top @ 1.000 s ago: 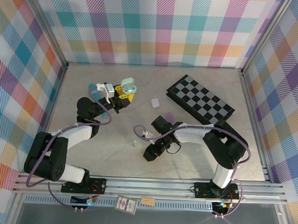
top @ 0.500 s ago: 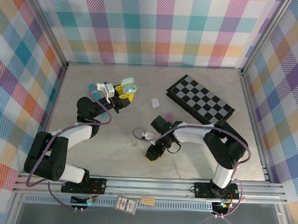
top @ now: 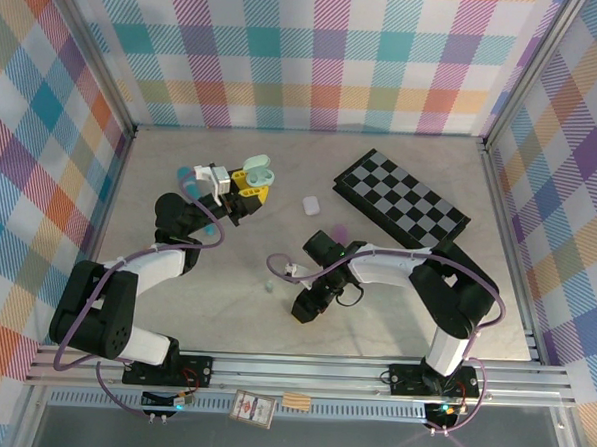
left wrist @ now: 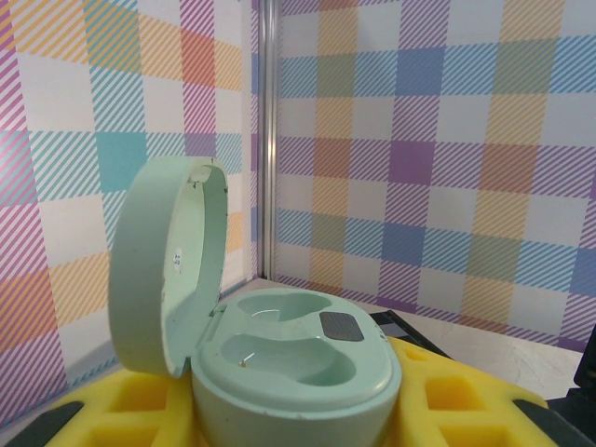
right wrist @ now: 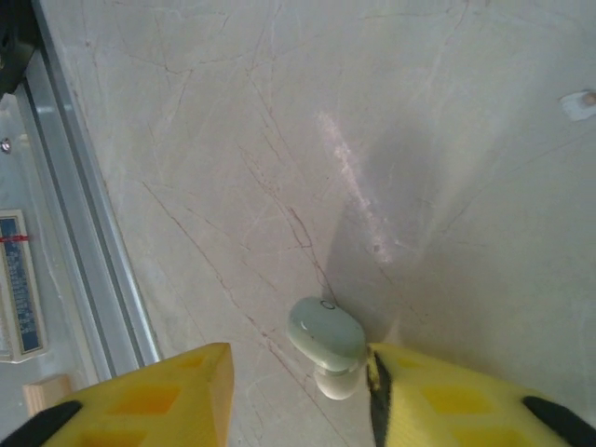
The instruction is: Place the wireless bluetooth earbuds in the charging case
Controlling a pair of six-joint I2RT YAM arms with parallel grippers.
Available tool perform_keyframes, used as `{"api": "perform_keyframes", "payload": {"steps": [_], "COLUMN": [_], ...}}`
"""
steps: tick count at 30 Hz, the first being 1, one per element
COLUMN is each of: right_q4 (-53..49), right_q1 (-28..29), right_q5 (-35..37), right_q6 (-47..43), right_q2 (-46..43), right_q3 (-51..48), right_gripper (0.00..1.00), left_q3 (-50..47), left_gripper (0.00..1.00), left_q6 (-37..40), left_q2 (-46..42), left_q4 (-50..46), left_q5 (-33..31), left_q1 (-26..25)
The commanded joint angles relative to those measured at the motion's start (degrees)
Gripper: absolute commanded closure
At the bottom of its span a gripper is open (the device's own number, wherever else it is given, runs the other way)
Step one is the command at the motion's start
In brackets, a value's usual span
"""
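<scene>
the right claw (right wrist: pixel 296 382) stands with its jaws apart, fingers pointed down at the bench (right wrist: pixel 233 140). the mint earbud (right wrist: pixel 326 340) lies between them. in the wrist view it sits hard against the finger on the 3 o'clock side, with a clear gap to the finger at 9 o'clock, so nothing is pinched yet. its oval cap runs roughly from 10 to 4 o'clock across the gap, and its short stem points to 6 o'clock, back toward the claw.

the coming move looks like a closing grip. because the bud sits off-centre, the 9 o'clock finger has to travel the whole way, and the bud may roll or skid out at 12 o'clock.

the right arm is plainly the nearer one. in the top view its forearm reaches toward 9 o'clock from a folded elbow, with the wrist pitched down over the near middle of the bench. a paler bud (top: pixel 268 286) lies loose at 10 o'clock from that wrist.

the left claw (top: pixel 245 184) is clamped on the mint charging case (left wrist: pixel 289 372), lid open and both sockets empty. it is well off at 11 o'clock from the right claw, at the end of a stretched left arm.
</scene>
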Motion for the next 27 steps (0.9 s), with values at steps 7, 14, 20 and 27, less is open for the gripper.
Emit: {"api": "perform_keyframes", "payload": {"steps": [7, 14, 20, 27], "right_q4": [3.79, 3.9, 4.14, 3.09], "right_q1": [-0.14, -0.05, -0.08, -0.1], "right_q5": [-0.1, -5.34, -5.38, -5.48], "right_q6": [0.55, -0.54, 0.0, 0.15], "right_q2": [1.72, 3.28, 3.28, 0.81], "right_q3": [3.21, 1.75, -0.53, -2.09], "right_gripper": [0.5, 0.5, 0.53, 0.56], "left_q3": [1.18, 1.18, 1.44, 1.71], "left_gripper": [0.66, 0.66, 0.66, 0.66], "left_q6": [0.06, 0.03, -0.12, -0.14], "left_q2": [0.1, -0.07, -0.03, 0.21], "left_q4": [3.69, 3.61, 3.6, 3.65], "left_q5": [1.27, 1.21, 1.49, 1.6], "left_q1": [1.06, 1.16, 1.15, 1.16]}}
